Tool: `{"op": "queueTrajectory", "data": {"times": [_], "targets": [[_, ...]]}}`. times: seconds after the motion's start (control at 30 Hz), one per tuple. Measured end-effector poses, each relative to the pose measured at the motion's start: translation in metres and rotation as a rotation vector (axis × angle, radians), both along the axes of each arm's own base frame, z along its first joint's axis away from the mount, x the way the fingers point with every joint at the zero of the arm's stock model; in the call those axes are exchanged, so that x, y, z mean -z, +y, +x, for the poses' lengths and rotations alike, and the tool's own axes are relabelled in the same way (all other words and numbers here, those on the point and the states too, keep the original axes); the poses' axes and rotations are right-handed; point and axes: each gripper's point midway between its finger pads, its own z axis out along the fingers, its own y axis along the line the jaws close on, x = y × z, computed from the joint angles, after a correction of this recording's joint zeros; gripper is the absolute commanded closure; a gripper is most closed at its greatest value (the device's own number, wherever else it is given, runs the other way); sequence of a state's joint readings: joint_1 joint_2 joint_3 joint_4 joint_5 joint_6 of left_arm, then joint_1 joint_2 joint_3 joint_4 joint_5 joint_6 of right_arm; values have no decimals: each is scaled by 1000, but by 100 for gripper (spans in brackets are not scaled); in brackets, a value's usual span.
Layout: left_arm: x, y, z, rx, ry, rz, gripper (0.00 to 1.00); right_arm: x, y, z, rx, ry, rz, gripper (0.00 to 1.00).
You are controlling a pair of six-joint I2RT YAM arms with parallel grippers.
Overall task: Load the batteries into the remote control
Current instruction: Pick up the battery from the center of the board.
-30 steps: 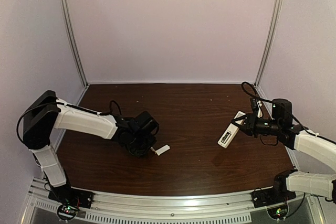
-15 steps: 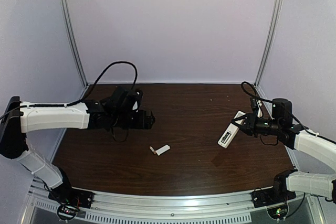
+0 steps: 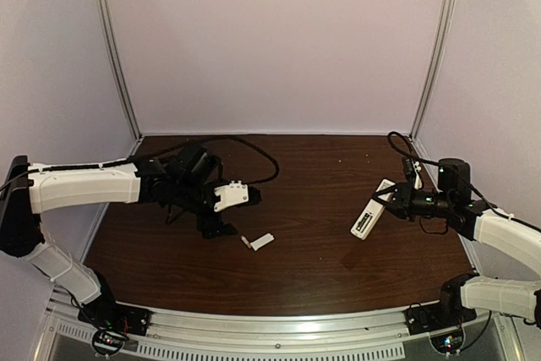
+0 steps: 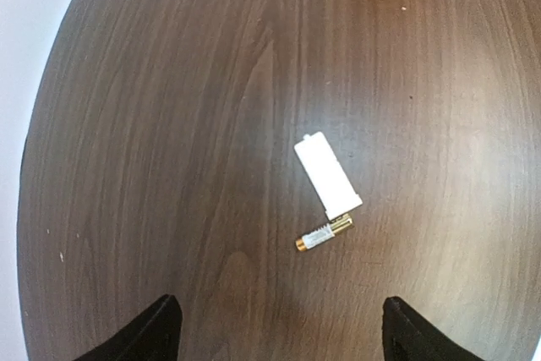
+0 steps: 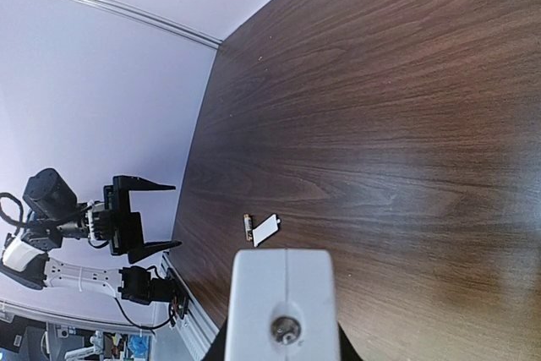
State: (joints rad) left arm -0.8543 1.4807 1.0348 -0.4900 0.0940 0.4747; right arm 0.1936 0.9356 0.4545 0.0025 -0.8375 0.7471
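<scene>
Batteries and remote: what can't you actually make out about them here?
- Any second one: only one battery shows, by the white cover; no other appears anywhere.
- Remote: too small in the top view to show what's in its compartment; the right wrist view shows only its end.
- Right gripper: fingers mostly hidden behind the remote.

Bare table [image 4: 169, 124] lies left, near and far of the battery [image 4: 325, 233]; the white cover [image 4: 328, 175] crowds its right end.
</scene>
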Motion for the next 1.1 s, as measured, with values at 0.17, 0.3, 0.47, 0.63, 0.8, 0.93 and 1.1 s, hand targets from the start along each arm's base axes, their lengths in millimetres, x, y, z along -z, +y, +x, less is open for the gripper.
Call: {"op": "queueTrajectory", "data": {"times": [0.17, 0.3, 0.47, 0.63, 0.8, 0.93, 1.1], "targets": [[13, -8, -7, 213, -27, 72, 31, -1, 1, 0, -4, -2, 4, 100], [38, -19, -4, 319, 13, 128, 37, -1, 1, 0, -6, -2, 8, 100], [70, -19, -8, 385, 74, 197, 44, -1, 2, 0, -8, 0, 10, 100], [89, -16, -8, 417, 100, 241, 49, -2, 2, 0, -11, -1, 12, 100], [98, -17, -1, 427, 106, 255, 51, -2, 2, -1, -12, -1, 13, 100], [97, -21, 3, 436, 95, 253, 54, -1, 2, 0, -13, 1, 13, 100], [102, -19, 4, 442, 94, 260, 60, -1, 2, 0, -13, 2, 12, 100]]}}
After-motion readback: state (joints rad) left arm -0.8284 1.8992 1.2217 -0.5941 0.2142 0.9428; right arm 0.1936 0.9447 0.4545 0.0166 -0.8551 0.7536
